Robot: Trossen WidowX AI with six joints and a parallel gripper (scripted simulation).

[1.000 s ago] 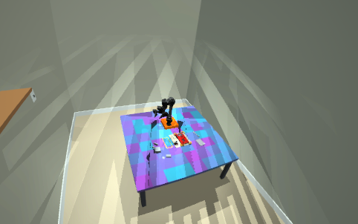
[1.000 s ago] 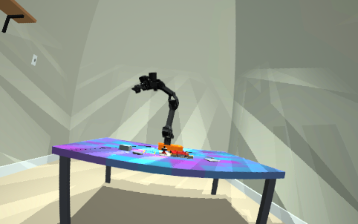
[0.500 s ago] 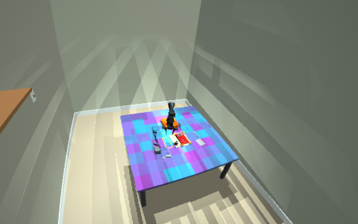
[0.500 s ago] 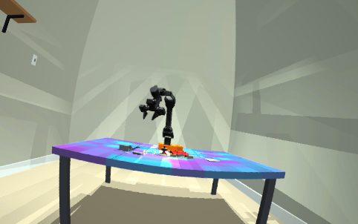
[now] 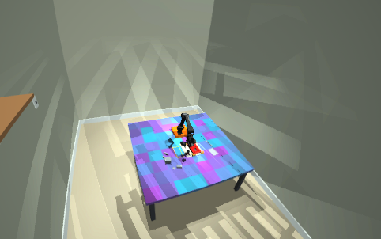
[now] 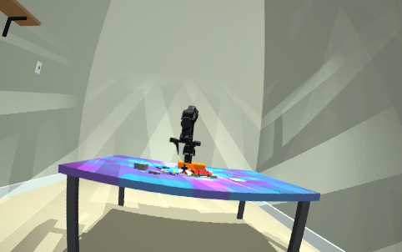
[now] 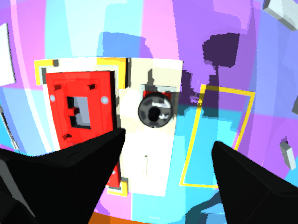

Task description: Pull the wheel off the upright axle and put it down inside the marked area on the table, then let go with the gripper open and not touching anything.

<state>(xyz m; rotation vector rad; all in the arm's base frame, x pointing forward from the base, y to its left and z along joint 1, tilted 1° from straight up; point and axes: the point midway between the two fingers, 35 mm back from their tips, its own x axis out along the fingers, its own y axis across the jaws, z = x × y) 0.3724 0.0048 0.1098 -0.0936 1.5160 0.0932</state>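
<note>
The wheel (image 7: 155, 110) is a dark grey ring seen from above in the wrist view, on the cream board (image 7: 137, 170); the axle is hard to make out inside it. The marked area is a yellow outline (image 7: 228, 90) on the table, right of the board in the wrist view. My gripper (image 7: 169, 140) is open and empty. It points down above the board, with the wheel ahead of the gap between its fingertips in the wrist view. In the top and exterior views the wheel is too small to tell apart.
A red plate (image 7: 100, 132) with a square opening lies left of the wheel in the wrist view, with yellow corner pieces around it. A grey block (image 5: 167, 160) (image 6: 140, 166) and smaller grey pieces lie on the table. A white flat piece (image 5: 213, 151) lies on the other side.
</note>
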